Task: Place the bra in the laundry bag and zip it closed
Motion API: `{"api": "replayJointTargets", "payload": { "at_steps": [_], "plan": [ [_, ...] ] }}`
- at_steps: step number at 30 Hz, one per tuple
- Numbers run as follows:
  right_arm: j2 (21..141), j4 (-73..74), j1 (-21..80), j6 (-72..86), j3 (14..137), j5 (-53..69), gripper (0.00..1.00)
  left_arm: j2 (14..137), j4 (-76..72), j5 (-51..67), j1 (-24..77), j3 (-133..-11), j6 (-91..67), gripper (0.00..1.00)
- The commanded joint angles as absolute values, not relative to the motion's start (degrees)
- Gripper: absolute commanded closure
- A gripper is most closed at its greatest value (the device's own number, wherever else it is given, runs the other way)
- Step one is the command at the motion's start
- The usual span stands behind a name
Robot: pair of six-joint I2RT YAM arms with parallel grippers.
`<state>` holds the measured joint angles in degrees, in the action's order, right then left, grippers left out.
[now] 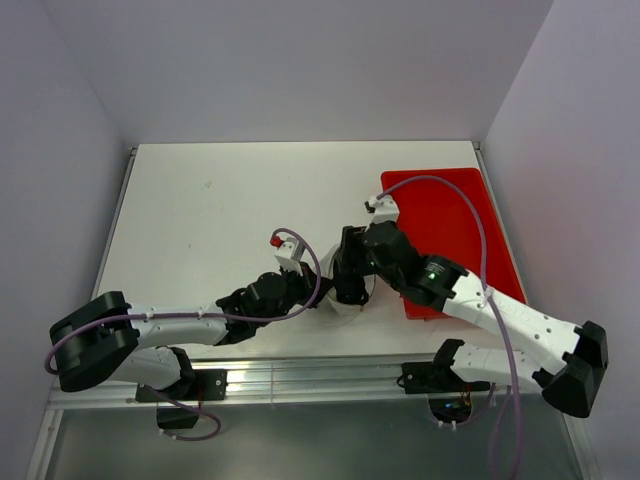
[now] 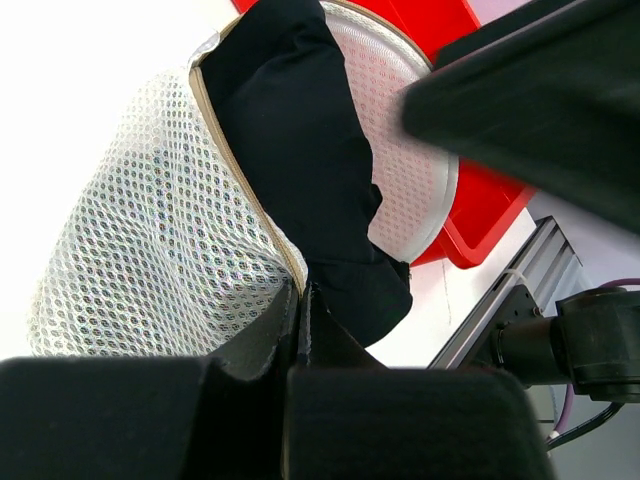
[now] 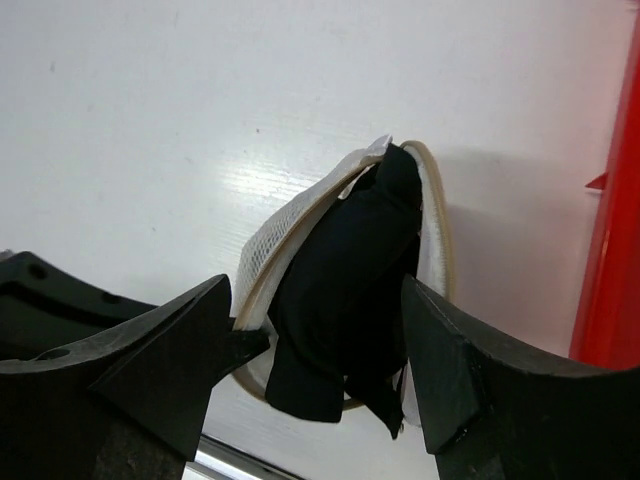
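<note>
Seen from my remote station, the white counter [image 1: 220, 230] carried one red tray [image 1: 450, 215] at its right side, and both arms met just left of it. One mesh bag [image 2: 150, 220] sat there with its mouth unzipped. One black bra [image 3: 350, 290] was wedged in that mouth, mostly inside, with a fold hanging over the rim at the end nearest the arms' bases. The left claw [image 2: 303, 300] was pressed together, pinching the bag's rim at the low end of the opening. The right claw [image 3: 315, 315] stood spread, a finger on either side of the bra, gripping nothing as far as I could tell. The bra lay straight ahead of that claw, its long axis running away from the fingers along the open mouth. I judged the right arm the nearer one for tucking in the loose fold before any zipping. Count: two claws, one bag, one bra, one tray.
</note>
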<state>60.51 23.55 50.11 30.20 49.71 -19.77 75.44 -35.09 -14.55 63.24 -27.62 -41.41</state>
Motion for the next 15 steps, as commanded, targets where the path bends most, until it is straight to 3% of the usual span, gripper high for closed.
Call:
{"api": "replayJointTargets", "payload": {
  "at_steps": [1, 11, 15],
  "plan": [
    [56.35, 28.99, 50.45, 31.37, 53.96, -23.81, 0.24, 74.27, -37.44, -15.56, 63.63, -28.04, -41.75, 1.0],
    [50.8, 32.26, 50.45, 34.98, 48.7, -27.33, 0.23, 74.0, -36.92, -15.29, 63.63, -28.3, -41.49, 1.0],
    [50.54, 30.85, 50.45, 36.03, 46.15, -26.9, 0.27, 74.0, -36.56, -15.12, 63.63, -28.56, -41.31, 1.0]
  ]
}}
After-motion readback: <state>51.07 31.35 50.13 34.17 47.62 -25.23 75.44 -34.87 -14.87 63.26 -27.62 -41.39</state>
